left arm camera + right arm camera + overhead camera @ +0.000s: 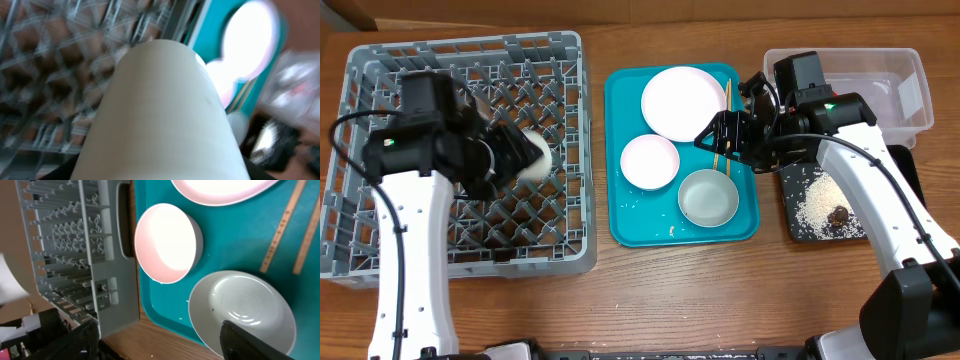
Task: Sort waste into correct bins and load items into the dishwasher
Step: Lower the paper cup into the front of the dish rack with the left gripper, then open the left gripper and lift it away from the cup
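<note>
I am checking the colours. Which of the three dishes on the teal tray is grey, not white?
The bowl at the near right corner of the tray. It looks pale grey; the plate and the smaller bowl are white.

The rack (365, 60) stood at the left of the table (620, 300), with a cup (535, 155) over its right part. Just right of it lay the serving tray (625, 215). It bore a plate (683, 103) at the back, a small bowl (649, 161) before it to the left, a wider bowl (708, 197) at front right, and chopsticks (727, 92) along the plate's right. Farther right, the tub (916, 75) stood behind a shallow tray (795, 185) holding rice (817, 205) and a lump (838, 215).
</note>
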You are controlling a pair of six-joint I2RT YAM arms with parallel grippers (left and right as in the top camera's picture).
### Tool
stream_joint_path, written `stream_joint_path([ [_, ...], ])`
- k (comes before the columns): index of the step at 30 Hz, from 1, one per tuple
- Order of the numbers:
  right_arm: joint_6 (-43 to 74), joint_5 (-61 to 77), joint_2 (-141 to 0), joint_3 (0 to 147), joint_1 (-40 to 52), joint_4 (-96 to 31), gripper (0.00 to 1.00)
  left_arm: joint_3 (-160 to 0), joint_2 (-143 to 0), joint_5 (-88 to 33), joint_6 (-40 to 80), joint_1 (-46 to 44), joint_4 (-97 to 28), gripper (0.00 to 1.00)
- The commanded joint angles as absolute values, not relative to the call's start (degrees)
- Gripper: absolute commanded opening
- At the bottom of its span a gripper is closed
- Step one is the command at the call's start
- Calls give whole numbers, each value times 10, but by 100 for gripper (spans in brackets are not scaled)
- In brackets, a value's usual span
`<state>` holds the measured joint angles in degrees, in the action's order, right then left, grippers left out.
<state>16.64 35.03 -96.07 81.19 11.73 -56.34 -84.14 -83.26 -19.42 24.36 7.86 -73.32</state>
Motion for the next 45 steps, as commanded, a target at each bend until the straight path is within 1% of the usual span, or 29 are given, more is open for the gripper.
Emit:
stream_joint_path([
  [1, 163, 329, -964, 813, 119, -568, 82, -852, -828, -135, 210, 46, -765, 35],
  [5, 163, 325, -964, 813, 119, -570, 82, -852, -828, -130, 210, -1, -807, 34],
  [9, 163, 315, -964, 813, 119, -574, 83, -852, -828, -90, 218, -55, -848, 34],
  [14, 163, 315, -964, 813, 119, -574, 85, -845, -828, 4, 288, -120, -900, 35],
  [17, 163, 315, -964, 813, 119, -574, 86, -827, -828, 47, 332, -137, -907, 35],
  [24, 160, 315, -964, 813, 119, -575, 87, -738, -828, 48, 347, -139, -834, 34],
  [32, 150, 315, -964, 813, 119, -576, 87, -644, -828, 48, 348, -138, -718, 34],
  [35, 150, 315, -964, 813, 119, -578, 87, -622, -828, 44, 350, -138, -696, 36],
  [37, 149, 315, -964, 813, 119, -581, 87, -608, -828, 44, 352, -138, -691, 43],
  [39, 148, 315, -964, 813, 119, -583, 87, -598, -828, 44, 361, -138, -688, 56],
  [40, 148, 315, -964, 813, 119, -583, 87, -594, -828, 44, 363, -138, -687, 60],
  [42, 148, 315, -964, 813, 119, -582, 87, -590, -828, 42, 364, -138, -687, 66],
  [43, 148, 315, -964, 813, 119, -582, 87, -590, -828, 41, 364, -138, -688, 72],
  [45, 148, 315, -964, 813, 119, -582, 87, -590, -828, 39, 364, -138, -687, 78],
])
